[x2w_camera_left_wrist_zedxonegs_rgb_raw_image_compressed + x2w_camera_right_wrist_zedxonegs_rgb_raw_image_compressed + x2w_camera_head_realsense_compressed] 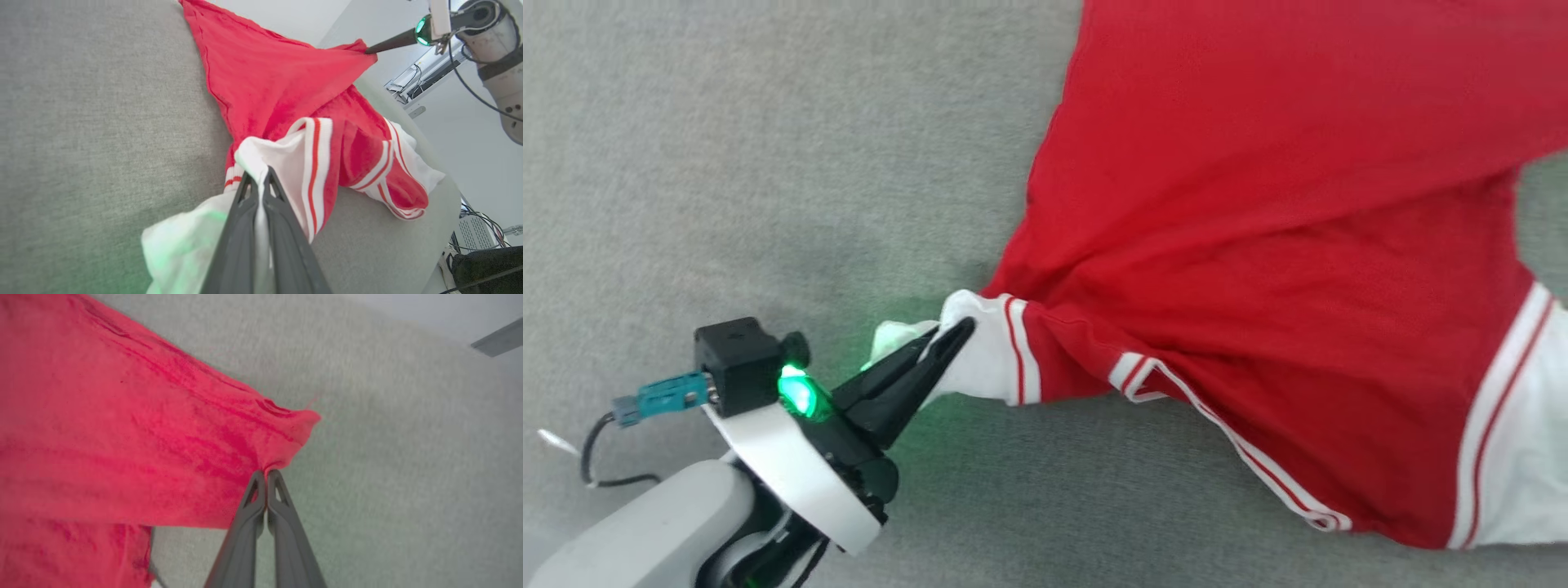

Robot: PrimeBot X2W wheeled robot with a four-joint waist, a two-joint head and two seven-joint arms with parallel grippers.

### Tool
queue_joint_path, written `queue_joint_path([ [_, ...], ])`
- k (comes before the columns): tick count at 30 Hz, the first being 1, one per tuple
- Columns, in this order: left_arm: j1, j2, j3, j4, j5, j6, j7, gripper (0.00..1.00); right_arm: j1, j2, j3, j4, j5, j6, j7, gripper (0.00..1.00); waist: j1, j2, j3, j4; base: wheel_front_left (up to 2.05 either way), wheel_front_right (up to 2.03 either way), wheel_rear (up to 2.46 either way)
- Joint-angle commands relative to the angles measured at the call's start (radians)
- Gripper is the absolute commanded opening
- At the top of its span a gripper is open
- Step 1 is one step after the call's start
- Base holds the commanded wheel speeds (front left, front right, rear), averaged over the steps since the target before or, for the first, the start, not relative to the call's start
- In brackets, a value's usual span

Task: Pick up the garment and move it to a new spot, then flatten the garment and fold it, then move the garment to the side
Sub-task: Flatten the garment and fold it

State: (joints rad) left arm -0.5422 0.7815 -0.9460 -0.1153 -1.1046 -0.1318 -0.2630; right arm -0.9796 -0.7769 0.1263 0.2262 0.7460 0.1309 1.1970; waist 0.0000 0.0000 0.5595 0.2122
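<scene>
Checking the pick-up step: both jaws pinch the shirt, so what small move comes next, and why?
Probably raise both arms together slightly. The left gripper is shut on the white sleeve end, the right gripper on a red corner of the garment, most of which lies on the grey surface; a joint lift would free it for carrying.

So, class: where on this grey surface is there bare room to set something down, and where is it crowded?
Bare: the grey surface left of the garment, beyond the left claw; a strip below its striped trim. Crowded: the right, under the garment.
</scene>
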Motion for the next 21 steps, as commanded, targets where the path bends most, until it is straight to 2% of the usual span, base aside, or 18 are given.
queue_joint_path([
  [1, 0.025, 0.010, 0.023, 0.003, 0.015, 0.002, -0.002, 0.00, 0.103, -0.025, -0.034, -0.065, 0.037, 0.000, 0.010, 0.00, 0.0000, 0.0000, -0.037, -0.042, 0.00, 0.00, 0.00],
  [5, 0.062, 0.026, 0.072, 0.008, 0.026, 0.002, -0.002, 0.00, 0.346, -0.060, -0.123, -0.229, 0.083, 0.000, 0.039, 0.00, 0.0000, 0.0000, -0.058, -0.072, 0.00, 0.00, 0.00],
  [8, 0.097, 0.036, 0.104, 0.011, 0.037, 0.002, -0.002, 0.00, 0.530, -0.043, -0.202, -0.355, 0.101, 0.000, 0.068, 0.00, 0.0000, 0.0000, -0.072, -0.092, 0.00, 0.00, 0.00],
  [11, 0.126, 0.041, 0.131, 0.015, 0.040, 0.002, -0.002, 0.00, 0.702, 0.020, -0.291, -0.482, 0.110, 0.000, 0.094, 0.00, 0.0000, 0.0000, -0.085, -0.105, 0.00, 0.00, 0.00],
  [12, 0.144, 0.040, 0.147, 0.016, 0.041, 0.002, -0.002, 0.00, 0.817, 0.063, -0.332, -0.570, 0.099, 0.000, 0.120, 0.00, 0.0000, 0.0000, -0.090, -0.110, 0.00, 0.00, 0.00],
  [14, 0.161, 0.040, 0.166, 0.017, 0.040, 0.002, -0.002, 0.00, 0.922, 0.117, -0.353, -0.652, 0.100, 0.000, 0.144, 0.00, 0.0000, 0.0000, -0.093, -0.115, 0.00, 0.00, 0.00],
  [21, 0.190, 0.035, 0.204, 0.017, 0.035, 0.002, -0.002, 0.00, 1.130, 0.229, -0.315, -0.797, 0.071, 0.000, 0.155, 0.00, 0.0000, 0.0000, -0.093, -0.126, 0.00, 0.00, 0.00],
])
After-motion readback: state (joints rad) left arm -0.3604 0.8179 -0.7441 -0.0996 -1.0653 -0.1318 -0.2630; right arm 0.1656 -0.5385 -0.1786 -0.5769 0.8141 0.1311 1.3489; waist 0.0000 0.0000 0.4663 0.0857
